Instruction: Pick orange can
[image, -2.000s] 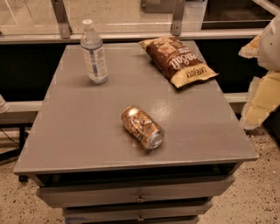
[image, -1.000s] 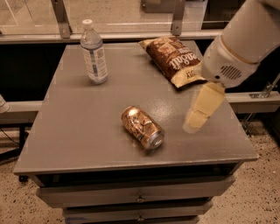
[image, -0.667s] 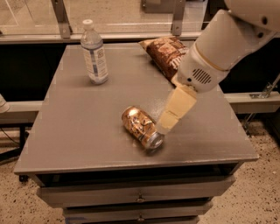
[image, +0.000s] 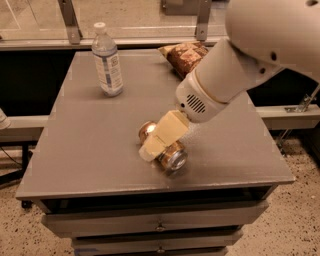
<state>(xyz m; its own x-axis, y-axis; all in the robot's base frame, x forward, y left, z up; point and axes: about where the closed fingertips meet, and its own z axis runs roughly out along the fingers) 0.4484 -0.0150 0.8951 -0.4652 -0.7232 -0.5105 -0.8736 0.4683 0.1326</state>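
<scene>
Here, the step in hand looks like the approach and alignment for the grasp. The orange can (image: 173, 156) lies on its side on the grey counter (image: 85, 135), toward the front edge and a little right of centre. Its silver end faces the front right corner and its other end points back toward the left.

The gripper (image: 154, 145) hangs from the large cream arm (image: 225, 80), which reaches in from the upper right. It sits directly over the middle of the can, and its pale body crosses the can's length and hides most of the copper side. It appears to be at or just above the can. I cannot tell whether the gripper is apart, together or already clamped on the can, and contact cannot be confirmed. The can is on the counter, so by my reading the pick is not yet done.

If the grasp is not yet made, the next move calls for:
- settling the gripper down so it straddles the can across its round body, not along its length;
- closing squarely near the can's middle;
- lifting straight up.

A can lying on its side rolls easily, so an off-centre push could send it toward the front edge, which is near.

The clear water bottle (image: 106, 60) stands upright at the back left, well apart from the work. The chip bag (image: 184, 56) lies at the back, partly behind the arm. Neither should get in the way of a lift.
</scene>
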